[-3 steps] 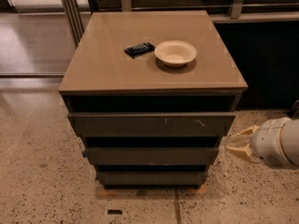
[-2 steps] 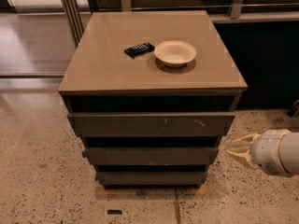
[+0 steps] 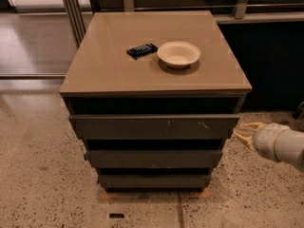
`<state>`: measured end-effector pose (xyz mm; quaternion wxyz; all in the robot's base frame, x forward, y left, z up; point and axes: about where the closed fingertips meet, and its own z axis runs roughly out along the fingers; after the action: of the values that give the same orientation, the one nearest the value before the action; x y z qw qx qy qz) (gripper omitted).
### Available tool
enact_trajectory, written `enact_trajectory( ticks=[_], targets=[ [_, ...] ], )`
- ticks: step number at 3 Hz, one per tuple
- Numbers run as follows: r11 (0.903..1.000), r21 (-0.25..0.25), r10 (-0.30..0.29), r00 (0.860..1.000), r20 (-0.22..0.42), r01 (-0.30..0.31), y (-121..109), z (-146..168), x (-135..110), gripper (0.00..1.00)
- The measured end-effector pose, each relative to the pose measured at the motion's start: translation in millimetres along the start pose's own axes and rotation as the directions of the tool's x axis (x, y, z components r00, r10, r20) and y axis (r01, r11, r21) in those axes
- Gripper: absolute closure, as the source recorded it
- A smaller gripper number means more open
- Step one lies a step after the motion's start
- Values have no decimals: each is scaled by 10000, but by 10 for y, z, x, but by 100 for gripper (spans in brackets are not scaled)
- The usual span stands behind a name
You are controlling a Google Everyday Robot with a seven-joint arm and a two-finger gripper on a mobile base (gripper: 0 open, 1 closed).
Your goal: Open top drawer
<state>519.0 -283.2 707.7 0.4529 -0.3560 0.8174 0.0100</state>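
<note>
The top drawer (image 3: 154, 126) is the widest of three dark grey fronts under the tan cabinet top (image 3: 118, 70). It has pale scratch marks right of centre, and a dark gap shows above it. My gripper (image 3: 243, 133), with pale yellowish tips on a white wrist, sits low at the right. It is just beside the drawer front's right end and points left toward it. I cannot tell whether it touches the drawer.
A cream bowl (image 3: 178, 54) and a small black remote-like object (image 3: 142, 50) lie on the cabinet top. Two narrower drawer fronts (image 3: 154, 158) sit below the top drawer. The floor is speckled, a metal post (image 3: 71, 8) stands at the back left, and a dark panel is on the right.
My gripper has shifted slightly beside the drawer's right end. The drawer fronts, bowl and black object have not moved.
</note>
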Motion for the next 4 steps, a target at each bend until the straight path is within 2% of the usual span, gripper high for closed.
enact_trajectory(
  ticks=[1,2,3,4],
  targets=[
    [9995,298,126,9999,102,-129,-102,86,48,100],
    [9992,-32,387,9981,489,-386,-40,87,-15,100],
    [9915,-1129,793,9877,1350,-641,88,314,-210,100],
    [9714,-2299,1095,9719,2086,-601,210,546,-468,100]
  ],
)
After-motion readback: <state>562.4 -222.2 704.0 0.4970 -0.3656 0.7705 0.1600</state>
